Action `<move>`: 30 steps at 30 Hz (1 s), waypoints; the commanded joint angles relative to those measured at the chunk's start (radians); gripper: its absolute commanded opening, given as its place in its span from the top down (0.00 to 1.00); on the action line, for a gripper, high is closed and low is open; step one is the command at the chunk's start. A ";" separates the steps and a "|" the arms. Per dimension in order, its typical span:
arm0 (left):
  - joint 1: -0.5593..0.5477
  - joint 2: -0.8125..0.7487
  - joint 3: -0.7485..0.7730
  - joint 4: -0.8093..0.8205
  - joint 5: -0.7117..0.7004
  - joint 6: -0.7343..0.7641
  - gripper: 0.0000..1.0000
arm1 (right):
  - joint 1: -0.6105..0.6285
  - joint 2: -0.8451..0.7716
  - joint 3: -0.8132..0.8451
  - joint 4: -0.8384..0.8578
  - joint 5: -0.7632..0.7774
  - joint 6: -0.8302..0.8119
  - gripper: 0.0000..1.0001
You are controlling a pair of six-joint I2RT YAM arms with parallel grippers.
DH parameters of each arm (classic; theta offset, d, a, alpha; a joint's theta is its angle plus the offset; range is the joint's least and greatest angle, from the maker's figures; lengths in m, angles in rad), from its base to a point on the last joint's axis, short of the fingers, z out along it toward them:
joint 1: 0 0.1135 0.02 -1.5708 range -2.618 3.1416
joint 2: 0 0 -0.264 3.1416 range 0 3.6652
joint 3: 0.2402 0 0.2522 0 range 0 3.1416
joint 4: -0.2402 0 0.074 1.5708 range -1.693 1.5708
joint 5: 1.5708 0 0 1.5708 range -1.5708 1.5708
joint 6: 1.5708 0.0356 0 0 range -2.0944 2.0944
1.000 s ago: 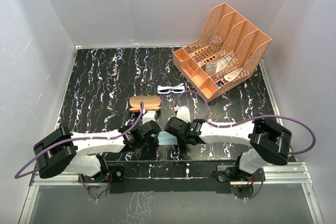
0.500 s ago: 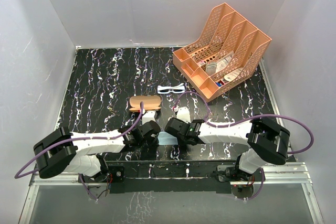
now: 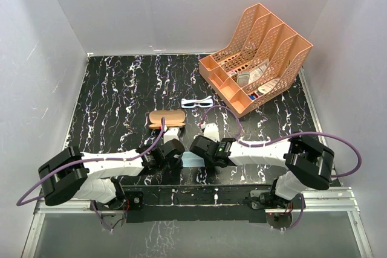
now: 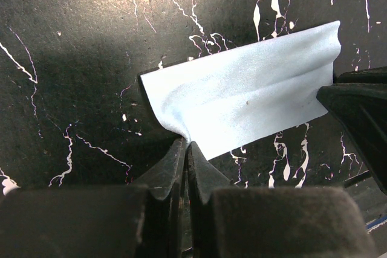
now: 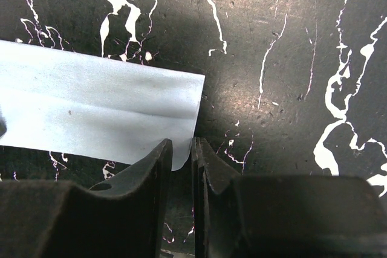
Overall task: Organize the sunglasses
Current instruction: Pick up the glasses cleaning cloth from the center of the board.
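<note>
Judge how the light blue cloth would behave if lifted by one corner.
Probably floppy: the cloth curls and creases where the left end effector pinches its corner. Likely very light; it looks thin and lies flat.

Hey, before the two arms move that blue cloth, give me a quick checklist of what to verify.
1. Left fingers shut on cloth corner: ok.
2. Right fingers gripping another corner: cannot tell; the corner sits between them, but a narrow gap shows.
3. Cloth free of other objects: ok.
4. Sunglasses apart from both arms, on the table: ok.
5. Case open for the sunglasses: not ok, looks shut.
</note>
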 commanded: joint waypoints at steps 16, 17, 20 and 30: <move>-0.007 -0.013 -0.013 -0.036 0.024 -0.002 1.00 | 0.015 0.051 -0.061 0.059 -0.078 0.036 0.89; -0.007 -0.012 -0.014 -0.035 0.025 -0.002 1.00 | 0.017 0.053 -0.062 0.060 -0.078 0.037 0.91; -0.007 -0.008 -0.015 -0.030 0.027 -0.002 1.00 | 0.018 0.053 -0.061 0.064 -0.079 0.038 0.97; -0.007 0.004 0.001 -0.045 0.017 0.001 1.00 | 0.032 0.048 -0.044 0.067 -0.058 0.038 1.00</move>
